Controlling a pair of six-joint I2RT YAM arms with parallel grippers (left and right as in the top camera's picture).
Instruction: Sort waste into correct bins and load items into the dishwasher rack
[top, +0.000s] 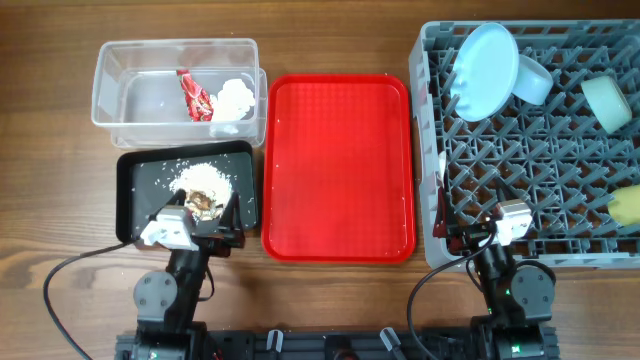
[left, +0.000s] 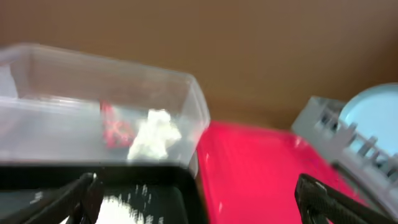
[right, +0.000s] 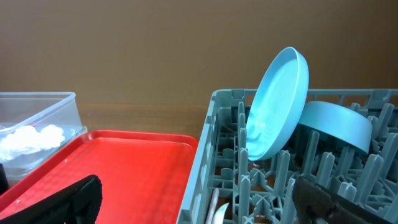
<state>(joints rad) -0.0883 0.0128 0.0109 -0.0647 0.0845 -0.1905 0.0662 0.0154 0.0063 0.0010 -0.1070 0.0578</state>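
Overhead, the clear tub (top: 175, 80) sits at the far left of the table. It holds 2 pieces of waste, the red snack wrapper (top: 195, 95) and, just beside it to the right, the crumpled white tissue (top: 236, 97). Directly below the tub, touching its near edge, lies the black tray (top: 135, 185), with the white-and-brown food scraps (top: 205, 180) heaped in its middle and loose crumbs scattered toward its far-left corner. The left arm reaches over the tray's near edge. In the blurred left wrist view, the left gripper (left: 198, 186) hangs above the tray with its 2 fingers spread wide and nothing between them.

The red tray (top: 338, 165) lies in the centre, between the bins and the rack, with nothing on it.

At the right, the grey dishwasher rack (top: 530, 150) holds the pale-blue plate (top: 487, 70), tilted on edge near its far-left corner. 1 blue bowl (top: 535, 80) lies on its side against the plate, a 2nd, paler bowl (top: 607, 100) sits further right, and the yellow cup (top: 628, 205) is at the rack's right edge. A white sliver low in the rack in the right wrist view may be cutlery. The right gripper (right: 198, 186) hovers at the rack's near-left corner, fingers wide apart and empty.
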